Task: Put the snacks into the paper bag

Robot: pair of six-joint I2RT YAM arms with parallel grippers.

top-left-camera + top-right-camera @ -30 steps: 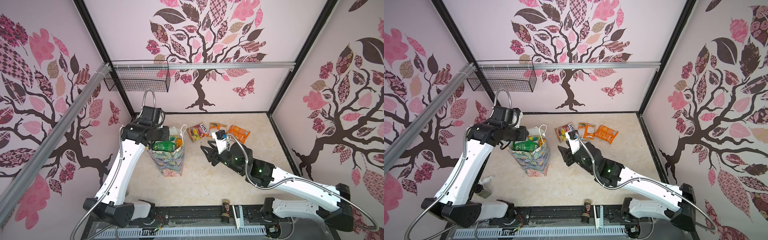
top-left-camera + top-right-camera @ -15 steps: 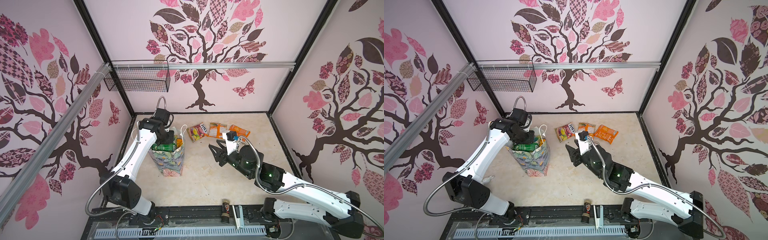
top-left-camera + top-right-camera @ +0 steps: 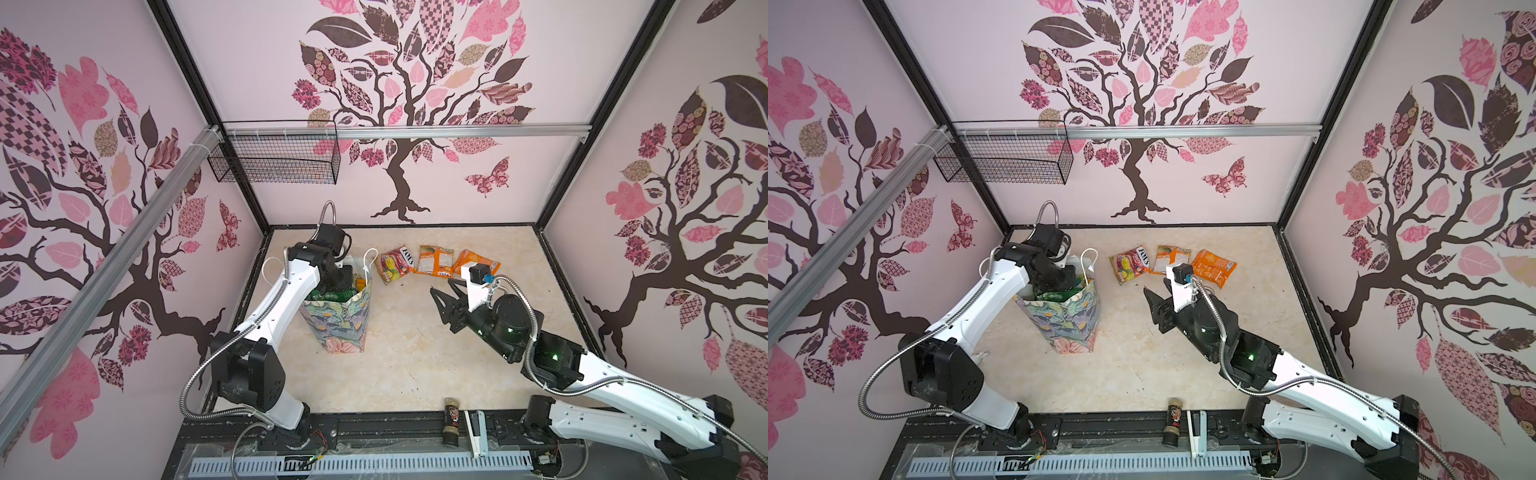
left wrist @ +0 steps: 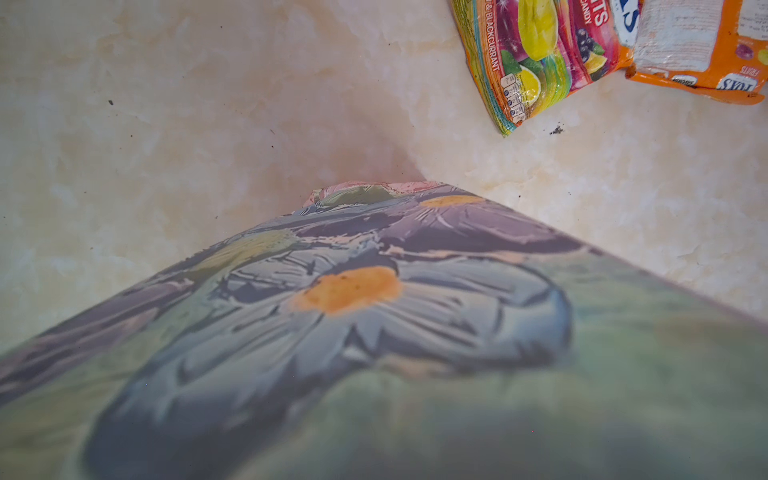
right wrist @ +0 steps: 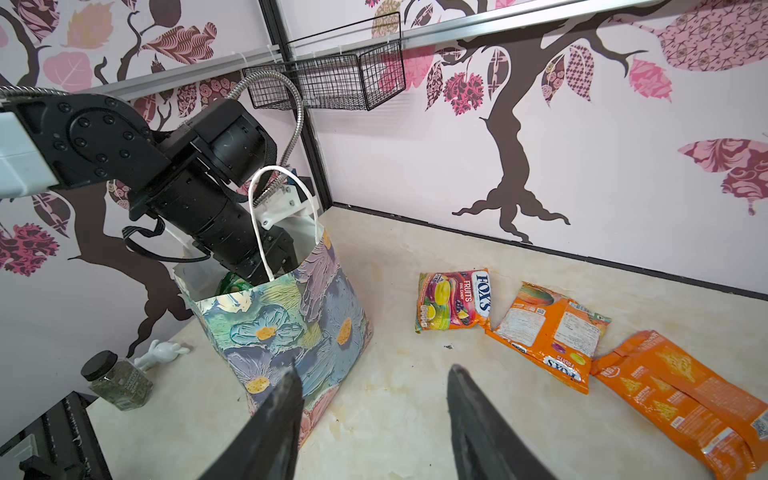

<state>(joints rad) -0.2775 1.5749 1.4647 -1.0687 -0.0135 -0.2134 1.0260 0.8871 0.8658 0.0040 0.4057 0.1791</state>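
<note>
My left fingers are hidden inside the paper bag (image 3: 338, 320), left of centre in both top views. My left wrist view shows its print blurred.

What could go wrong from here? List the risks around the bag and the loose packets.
1. The left gripper sits inside the paper bag, with a cord handle looped close by; pulling out could snag it and tip the bag.
2. A green packet shows at the rim, so more may not fit.
3. The orange packet appears to touch its orange neighbour; lifting one may drag the other.
</note>
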